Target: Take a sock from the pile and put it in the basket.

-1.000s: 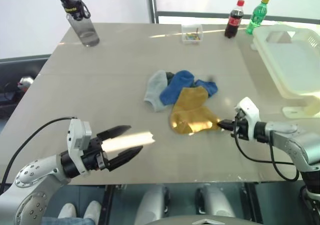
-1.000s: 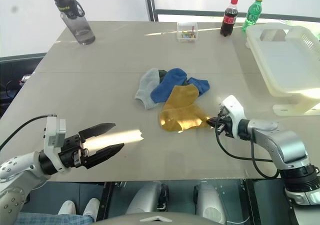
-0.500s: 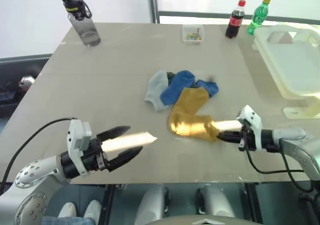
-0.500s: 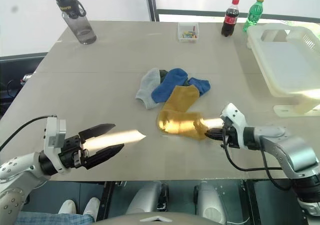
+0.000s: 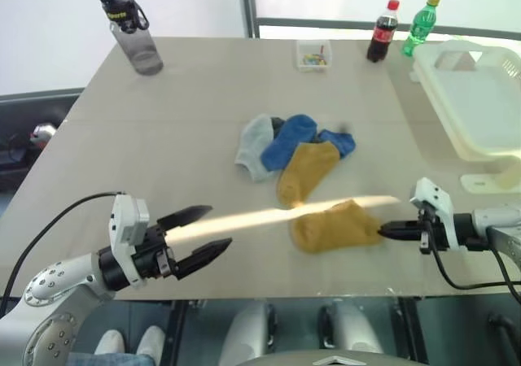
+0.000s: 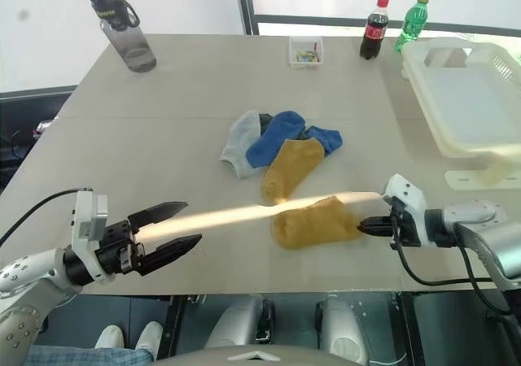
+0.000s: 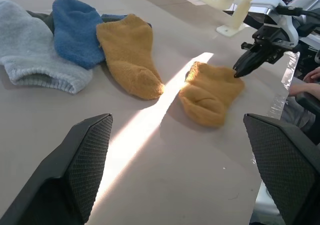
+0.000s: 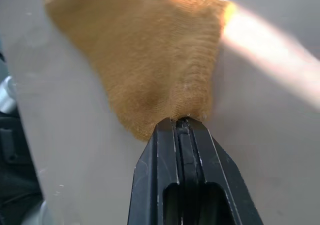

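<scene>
Legible text on the bottle at the back left: "Sports".

One sock (image 5: 335, 225) lies on the table (image 5: 187, 114) at the tips of the right gripper (image 5: 383, 231), the pile (image 5: 293, 146) beyond it to the left; the basket (image 5: 476, 98) sits beyond it to the right.

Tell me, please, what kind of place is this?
Probably a lab or office test room: a plain beige table by a window, holding staged props: socks, drink bottles and a white basket.
</scene>
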`<state>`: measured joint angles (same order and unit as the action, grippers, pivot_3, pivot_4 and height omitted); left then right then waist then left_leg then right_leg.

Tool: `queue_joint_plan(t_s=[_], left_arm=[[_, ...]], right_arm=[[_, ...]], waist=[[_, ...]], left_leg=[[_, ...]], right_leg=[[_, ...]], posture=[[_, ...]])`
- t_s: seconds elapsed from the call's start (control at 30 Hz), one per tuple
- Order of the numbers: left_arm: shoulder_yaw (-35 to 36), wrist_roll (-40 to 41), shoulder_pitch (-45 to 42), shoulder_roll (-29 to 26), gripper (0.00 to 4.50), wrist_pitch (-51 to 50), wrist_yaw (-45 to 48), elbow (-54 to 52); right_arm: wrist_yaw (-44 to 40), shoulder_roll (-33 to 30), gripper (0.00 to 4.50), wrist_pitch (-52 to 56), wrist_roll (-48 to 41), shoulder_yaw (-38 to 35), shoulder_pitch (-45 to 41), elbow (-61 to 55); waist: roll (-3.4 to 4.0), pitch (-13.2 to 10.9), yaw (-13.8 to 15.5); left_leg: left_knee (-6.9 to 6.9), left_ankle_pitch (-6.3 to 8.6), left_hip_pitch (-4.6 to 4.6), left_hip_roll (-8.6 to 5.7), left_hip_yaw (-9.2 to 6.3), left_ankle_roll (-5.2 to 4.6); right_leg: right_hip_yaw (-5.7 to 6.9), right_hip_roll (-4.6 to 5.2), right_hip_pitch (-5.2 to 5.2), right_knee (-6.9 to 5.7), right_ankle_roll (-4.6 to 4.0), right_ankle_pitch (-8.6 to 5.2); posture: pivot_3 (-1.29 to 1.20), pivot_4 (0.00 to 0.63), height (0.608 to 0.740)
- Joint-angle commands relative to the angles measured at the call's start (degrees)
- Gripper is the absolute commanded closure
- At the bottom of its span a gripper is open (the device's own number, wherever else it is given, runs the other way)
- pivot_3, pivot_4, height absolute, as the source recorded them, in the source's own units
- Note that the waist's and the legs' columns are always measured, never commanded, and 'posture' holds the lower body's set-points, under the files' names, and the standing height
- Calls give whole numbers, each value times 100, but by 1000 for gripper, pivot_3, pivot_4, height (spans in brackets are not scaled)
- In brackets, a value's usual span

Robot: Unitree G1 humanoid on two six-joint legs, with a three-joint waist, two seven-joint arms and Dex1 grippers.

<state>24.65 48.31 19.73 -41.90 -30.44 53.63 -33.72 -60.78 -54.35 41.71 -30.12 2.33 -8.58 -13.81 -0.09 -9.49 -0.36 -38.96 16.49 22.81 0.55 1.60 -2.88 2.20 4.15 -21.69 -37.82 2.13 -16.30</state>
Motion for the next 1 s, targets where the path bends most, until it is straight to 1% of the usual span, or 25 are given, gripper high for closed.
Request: queue_joint_plan(t_s=[0.03,0.17,0.3,0.53,0.63,0.8,0.87,0.9,1.0], left_arm=[[78,1,-1,-61,0,66,46,-62],[92,-1,-2,-67,0,61,46,-62],[98,-5,-7,-72,0,65,58,-52],[61,-8,-66,-88,0,70,97,-15],[38,-20,-92,-94,0,75,128,8],[-38,-41,-95,-199,0,46,325,44],[-45,-61,-99,-218,0,55,361,57],[-40,-69,-105,-222,0,59,376,66],[-4,-90,-118,-247,0,74,438,97]], right_arm=[[233,263,4434,-9,-33,-141,-223,-70],[305,485,4434,317,-328,-210,-230,-333],[231,473,4434,588,-616,-241,-79,-692],[472,533,4434,908,-818,-289,7,-915],[510,511,3650,905,-798,-287,40,-901],[474,454,1525,845,-784,-348,69,-845],[510,463,478,783,-739,-397,66,-820],[589,485,61,753,-675,-417,39,-766],[640,531,21,628,-631,-583,-80,-554]], waist=[[0,0,-2],[0,0,16],[0,0,49],[0,0,81],[0,0,93],[0,0,102],[0,0,102],[0,0,102],[0,0,102]], left_leg=[[0,0,0,0,0,0],[0,0,0,0,0,0],[0,0,3,0,0,0],[0,0,1,0,-1,0],[0,1,1,0,-1,0],[0,0,2,0,-1,0],[0,0,2,0,-1,0],[0,1,2,0,-1,-1],[0,0,2,0,-1,0]], right_leg=[[0,0,0,0,0,0],[0,-1,0,-1,0,0],[1,0,0,2,0,0],[1,1,0,0,0,0],[1,1,0,0,0,0],[1,1,0,1,0,0],[1,0,0,0,0,0],[1,0,0,1,0,0],[1,0,0,1,0,0]], posture=[[0,150,740],[0,150,740],[0,150,740],[0,150,740],[0,150,740],[0,150,740],[0,150,740],[0,150,740],[0,150,740]])
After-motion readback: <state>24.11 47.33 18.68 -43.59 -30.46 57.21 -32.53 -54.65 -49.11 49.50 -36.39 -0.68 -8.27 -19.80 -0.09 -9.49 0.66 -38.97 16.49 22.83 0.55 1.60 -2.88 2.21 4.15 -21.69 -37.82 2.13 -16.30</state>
